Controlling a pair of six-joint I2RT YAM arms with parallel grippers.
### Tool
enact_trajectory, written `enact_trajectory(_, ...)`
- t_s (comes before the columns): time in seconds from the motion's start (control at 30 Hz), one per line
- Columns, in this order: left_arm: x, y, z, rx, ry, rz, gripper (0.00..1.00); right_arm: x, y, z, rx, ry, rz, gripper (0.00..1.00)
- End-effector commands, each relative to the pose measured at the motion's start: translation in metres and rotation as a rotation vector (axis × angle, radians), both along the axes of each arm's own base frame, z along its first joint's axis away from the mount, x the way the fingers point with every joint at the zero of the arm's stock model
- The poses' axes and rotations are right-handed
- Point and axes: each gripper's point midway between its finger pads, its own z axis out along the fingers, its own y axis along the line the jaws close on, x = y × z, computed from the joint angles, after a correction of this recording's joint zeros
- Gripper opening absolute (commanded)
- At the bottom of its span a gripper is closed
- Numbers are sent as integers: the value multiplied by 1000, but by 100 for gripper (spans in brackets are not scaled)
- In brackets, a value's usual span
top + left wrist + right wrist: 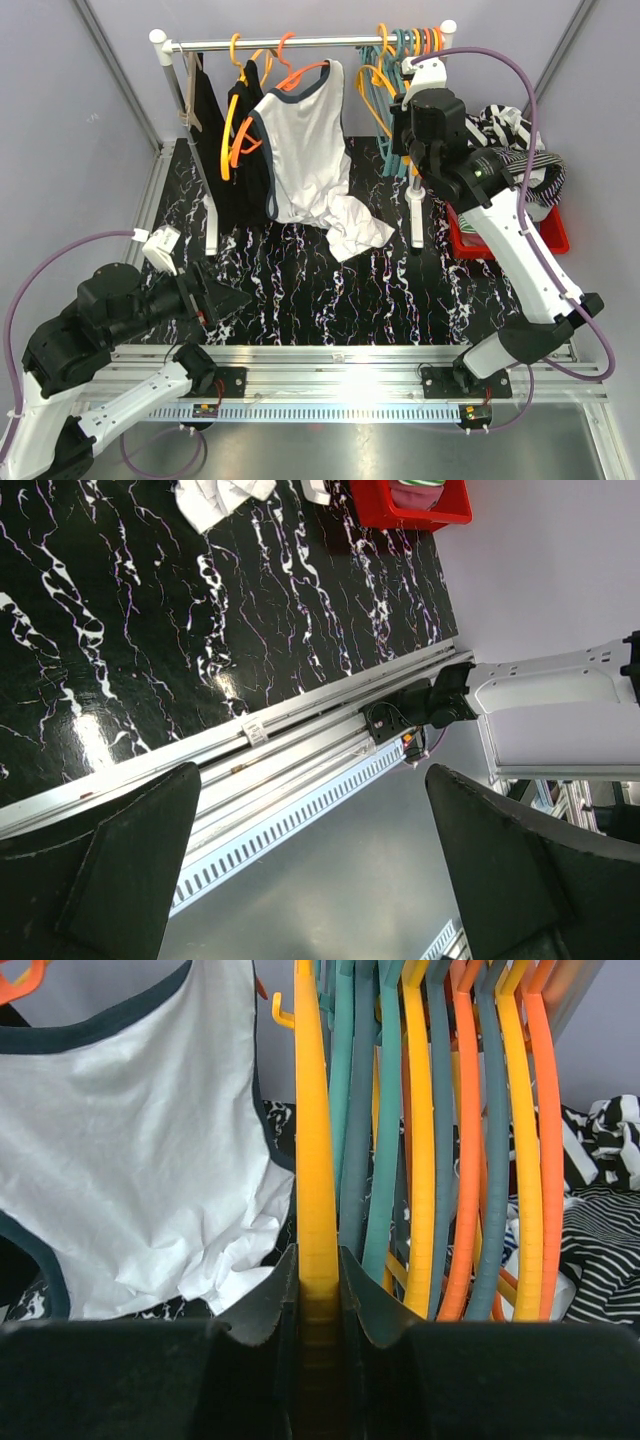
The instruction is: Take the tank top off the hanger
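A white tank top [305,150] with dark trim hangs on an orange hanger [300,75] at the middle of the rack rail [300,43]. Its crumpled hem rests on the black marbled table [300,290]. The right wrist view shows the tank top [130,1160] to the left. My right gripper [402,135] is up at the rack's right end, shut on a bare yellow hanger [315,1160] in a bunch of empty hangers, apart from the tank top. My left gripper [225,300] hangs open and empty [312,775] over the table's near-left edge.
Black garments [215,130] hang at the rack's left end. A red bin [555,235] with striped clothes [510,130] stands at the right. A white rack post [415,215] stands beside my right arm. An aluminium rail [340,355] runs along the near edge.
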Motion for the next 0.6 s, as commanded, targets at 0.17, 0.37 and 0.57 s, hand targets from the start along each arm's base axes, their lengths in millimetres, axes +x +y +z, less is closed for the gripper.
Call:
enact_trajectory(0.17,7,1,14,-27,-74,20,99,4,2,10,60,-27,-38,0)
enact_trajectory(0.37,13,2,32,-12,-129,19,99,-19,14,-13,104,63,58,30)
enact_trajectory(0.57,31,-7,63,35,-215,-3,99,-78,30,-32,178,193,230,69)
